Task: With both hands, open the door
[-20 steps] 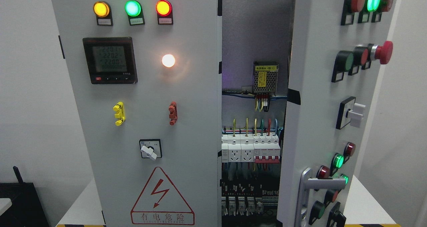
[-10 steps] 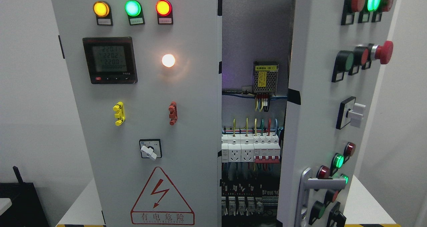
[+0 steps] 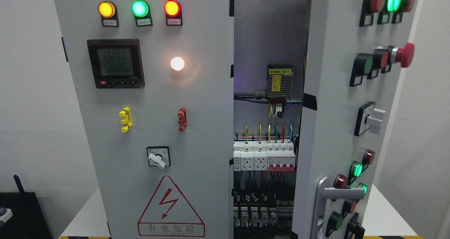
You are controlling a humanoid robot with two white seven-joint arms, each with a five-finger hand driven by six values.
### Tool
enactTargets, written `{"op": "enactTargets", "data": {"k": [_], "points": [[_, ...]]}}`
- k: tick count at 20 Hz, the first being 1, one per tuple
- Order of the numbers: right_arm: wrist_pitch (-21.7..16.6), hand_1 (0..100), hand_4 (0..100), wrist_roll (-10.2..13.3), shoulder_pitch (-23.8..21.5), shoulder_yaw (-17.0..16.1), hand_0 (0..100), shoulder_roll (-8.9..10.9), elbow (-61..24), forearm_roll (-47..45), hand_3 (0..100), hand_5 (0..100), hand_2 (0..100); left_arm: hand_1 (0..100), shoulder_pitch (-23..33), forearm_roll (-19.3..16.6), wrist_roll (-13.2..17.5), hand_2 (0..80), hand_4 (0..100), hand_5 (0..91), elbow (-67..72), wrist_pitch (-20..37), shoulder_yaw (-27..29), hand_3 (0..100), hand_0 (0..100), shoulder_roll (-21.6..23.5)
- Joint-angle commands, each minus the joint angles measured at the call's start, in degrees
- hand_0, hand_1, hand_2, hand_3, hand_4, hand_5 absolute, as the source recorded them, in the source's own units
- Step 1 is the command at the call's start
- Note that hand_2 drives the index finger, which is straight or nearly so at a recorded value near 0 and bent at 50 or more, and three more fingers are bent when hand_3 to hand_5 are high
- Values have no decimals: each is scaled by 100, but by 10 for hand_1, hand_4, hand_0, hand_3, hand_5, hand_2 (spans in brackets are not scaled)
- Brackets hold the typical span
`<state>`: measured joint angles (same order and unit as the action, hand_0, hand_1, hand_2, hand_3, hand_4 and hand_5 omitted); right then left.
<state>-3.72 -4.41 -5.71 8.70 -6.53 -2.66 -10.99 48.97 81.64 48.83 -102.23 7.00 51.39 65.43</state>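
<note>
While no robot hand or finger shows, so their state cannot be told, the right cabinet door stands swung partly outward, exposing the breakers; its silver lever handle probably awaits a grasp, while the left door looks closed.

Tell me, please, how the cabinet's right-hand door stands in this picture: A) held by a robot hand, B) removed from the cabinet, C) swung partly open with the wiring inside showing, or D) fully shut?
C: the right-hand door stands angled outward, exposing the breakers inside; no hand shows.
</note>
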Motion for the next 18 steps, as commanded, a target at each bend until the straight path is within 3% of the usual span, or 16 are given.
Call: {"op": "enactTargets", "data": {"k": [1, 4, 6, 13, 16, 18], "points": [[3, 0, 0, 1, 0, 0, 106, -6, 3, 0, 0, 0, 0, 0, -63, 299, -14, 0, 31, 0, -148, 21, -199, 0, 0, 673], [3, 0, 0, 1, 0, 0, 106, 3, -6, 0, 0, 0, 0, 0, -72, 299, -14, 0, 31, 0, -166, 21, -252, 0, 0, 752], [3, 0, 0, 1, 0, 0, 106, -6, 3, 0, 0, 0, 0, 0, -395, 299, -23, 0, 31, 0, -166, 12, -558, 0, 0, 971], [3, 0, 0, 1, 0, 0, 106, 3, -6, 0, 0, 0, 0, 0, -3548, 238, -40, 0, 31, 0, -140, -31, -3763, 0, 0, 1156], [3, 0, 0, 1, 0, 0, 107, -6, 3, 0, 0, 0, 0, 0, -5182, 247, -49, 0, 31, 0, -140, -426, -5239, 0, 0, 1156], [3, 0, 0, 1, 0, 0, 107, 3, 3, 0, 0, 0, 0, 0, -5756, 247, -67, 0, 31, 0, -122, -445, -5866, 0, 0, 1157]]}}
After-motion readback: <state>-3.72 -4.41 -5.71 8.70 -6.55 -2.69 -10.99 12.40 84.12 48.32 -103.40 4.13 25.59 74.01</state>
